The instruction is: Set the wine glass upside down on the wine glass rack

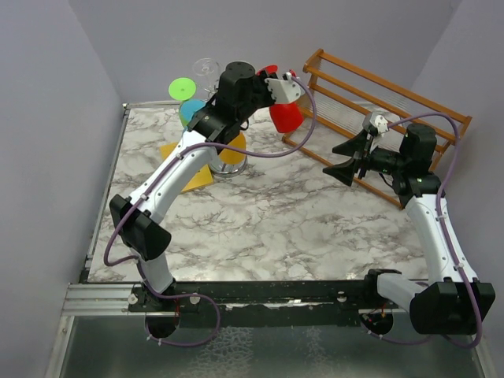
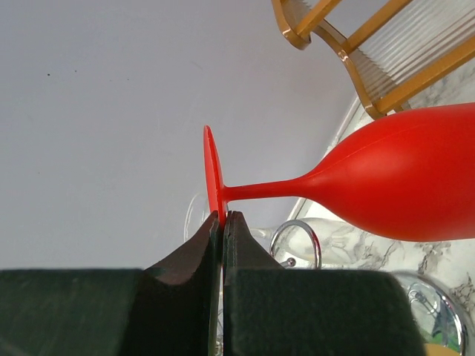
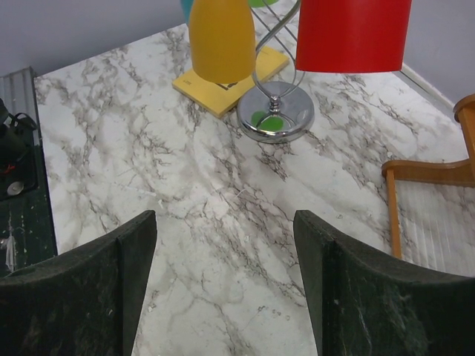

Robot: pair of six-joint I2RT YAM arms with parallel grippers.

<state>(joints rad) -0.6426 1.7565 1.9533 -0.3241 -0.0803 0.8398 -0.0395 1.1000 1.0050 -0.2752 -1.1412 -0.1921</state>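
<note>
My left gripper [image 1: 273, 81] [image 2: 223, 216] is shut on the foot disc of a red wine glass [image 1: 286, 116] [image 2: 404, 185]. It holds the glass upside down in the air, just right of the top of the chrome wine glass rack. The rack's round base [image 3: 276, 116] stands on the marble table, and one curled arm [image 2: 295, 240] shows beside my left fingers. The red bowl [image 3: 352, 33] hangs above and to the right of the base. My right gripper [image 1: 347, 161] [image 3: 225, 245] is open and empty, high over the table's right side.
An orange glass [image 3: 221, 37] [image 1: 233, 150] hangs on the chrome rack, with blue [image 1: 191, 111], green-footed [image 1: 182, 85] and clear [image 1: 206, 69] glasses behind it. A yellow pad [image 3: 231, 86] lies under the rack. A brown wooden slatted rack [image 1: 394, 110] stands at the back right.
</note>
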